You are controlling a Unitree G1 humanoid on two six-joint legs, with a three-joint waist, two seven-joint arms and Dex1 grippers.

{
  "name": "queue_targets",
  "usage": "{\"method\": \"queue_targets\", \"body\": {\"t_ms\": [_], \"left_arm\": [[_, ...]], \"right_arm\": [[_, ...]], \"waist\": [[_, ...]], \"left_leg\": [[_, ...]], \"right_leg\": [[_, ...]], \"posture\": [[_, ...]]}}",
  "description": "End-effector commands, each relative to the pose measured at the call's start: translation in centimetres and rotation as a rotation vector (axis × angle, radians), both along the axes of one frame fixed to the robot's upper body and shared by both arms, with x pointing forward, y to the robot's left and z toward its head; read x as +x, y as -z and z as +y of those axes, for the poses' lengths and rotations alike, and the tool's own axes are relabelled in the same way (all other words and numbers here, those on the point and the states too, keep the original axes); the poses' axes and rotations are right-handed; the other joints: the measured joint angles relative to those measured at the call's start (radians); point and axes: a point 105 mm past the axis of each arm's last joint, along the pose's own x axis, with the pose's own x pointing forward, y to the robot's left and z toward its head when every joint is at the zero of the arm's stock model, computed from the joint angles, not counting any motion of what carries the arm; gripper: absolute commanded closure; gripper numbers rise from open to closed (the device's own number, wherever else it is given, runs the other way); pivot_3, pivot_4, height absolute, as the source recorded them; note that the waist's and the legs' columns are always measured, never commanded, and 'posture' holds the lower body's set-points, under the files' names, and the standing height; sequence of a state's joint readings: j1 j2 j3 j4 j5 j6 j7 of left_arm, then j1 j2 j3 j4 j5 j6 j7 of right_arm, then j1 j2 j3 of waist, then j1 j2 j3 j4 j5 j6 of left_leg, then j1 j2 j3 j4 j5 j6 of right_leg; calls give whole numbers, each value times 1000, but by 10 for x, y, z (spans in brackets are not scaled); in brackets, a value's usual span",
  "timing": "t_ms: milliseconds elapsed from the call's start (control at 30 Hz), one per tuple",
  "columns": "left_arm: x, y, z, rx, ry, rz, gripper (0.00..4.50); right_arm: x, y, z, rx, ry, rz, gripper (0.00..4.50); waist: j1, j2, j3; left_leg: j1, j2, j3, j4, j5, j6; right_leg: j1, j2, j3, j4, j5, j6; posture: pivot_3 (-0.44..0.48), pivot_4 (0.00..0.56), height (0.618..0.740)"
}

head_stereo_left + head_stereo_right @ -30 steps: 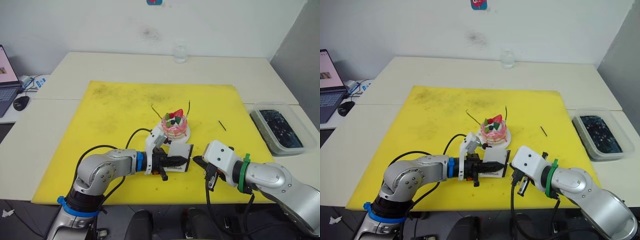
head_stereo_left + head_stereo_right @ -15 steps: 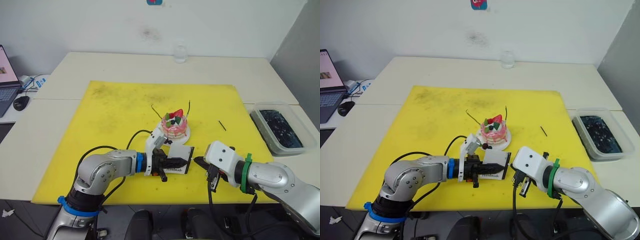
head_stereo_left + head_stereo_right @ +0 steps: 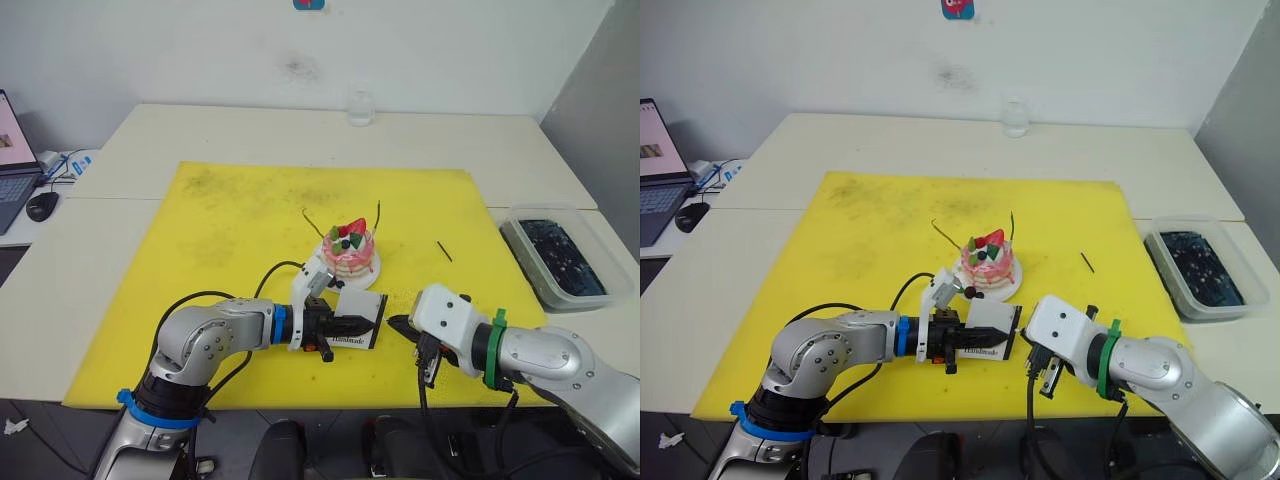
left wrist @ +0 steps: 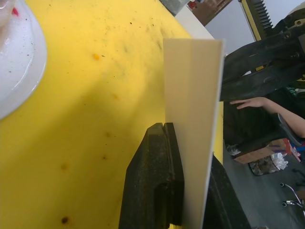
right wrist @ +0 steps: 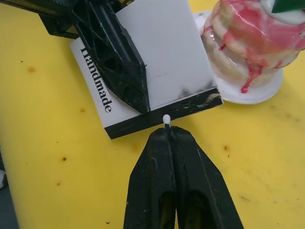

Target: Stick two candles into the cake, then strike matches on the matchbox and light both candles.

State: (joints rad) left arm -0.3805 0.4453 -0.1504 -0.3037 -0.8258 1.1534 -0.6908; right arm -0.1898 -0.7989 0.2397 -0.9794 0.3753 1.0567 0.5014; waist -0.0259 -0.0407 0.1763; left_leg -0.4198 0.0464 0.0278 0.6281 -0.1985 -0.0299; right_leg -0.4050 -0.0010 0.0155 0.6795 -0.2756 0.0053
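I see one small round pink cake point(image 3: 349, 250) with a red strawberry on top. It sits on a white plate, just right of the middle of the head view, on a big yellow mat point(image 3: 230, 230) with dark specks. Two thin greenish candles point(image 3: 312, 221) stand up out of the cake, one on each side, both leaning a bit.

There is one flat white matchbox point(image 5: 147, 71) with "Handmade" in black letters and a black strip along one edge. It is just below the cake in the head view. My left pincer point(image 3: 348, 326) is clamped tight on it, one black finger on each flat side.

I count two matches. One short dark match point(image 3: 444, 251) lies on the mat to the right of the cake, well apart from it. The other match point(image 5: 166, 119) is in my right pincer point(image 5: 172, 136), which is pressed together on it. Just its little white tip point(image 5: 166, 118) pokes out, and the tip touches the black strip.

At the right edge, on the pale table point(image 3: 250, 130), is one clear plastic tub point(image 3: 556, 255) with dark stuff inside. One clear glass point(image 3: 360, 107) stands near the top.
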Motion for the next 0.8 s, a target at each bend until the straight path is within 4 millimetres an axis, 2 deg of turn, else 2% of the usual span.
{"method": "queue_targets", "body": {"t_ms": [33,800], "left_arm": [[-4,-9,-3,-31,33,-27,4500],[-12,-11,-7,-39,89,-46,4500]], "right_arm": [[0,-6,4,12,-20,-38,4479],[6,0,7,17,13,-33,4479]], "waist": [[0,0,0],[0,0,0]], "left_leg": [[0,0,0,0,0,0],[0,0,0,0,0,0]], "right_leg": [[0,0,0,0,0,0],[0,0,0,0,0,0]], "posture": [[0,150,740],[0,150,740]]}}
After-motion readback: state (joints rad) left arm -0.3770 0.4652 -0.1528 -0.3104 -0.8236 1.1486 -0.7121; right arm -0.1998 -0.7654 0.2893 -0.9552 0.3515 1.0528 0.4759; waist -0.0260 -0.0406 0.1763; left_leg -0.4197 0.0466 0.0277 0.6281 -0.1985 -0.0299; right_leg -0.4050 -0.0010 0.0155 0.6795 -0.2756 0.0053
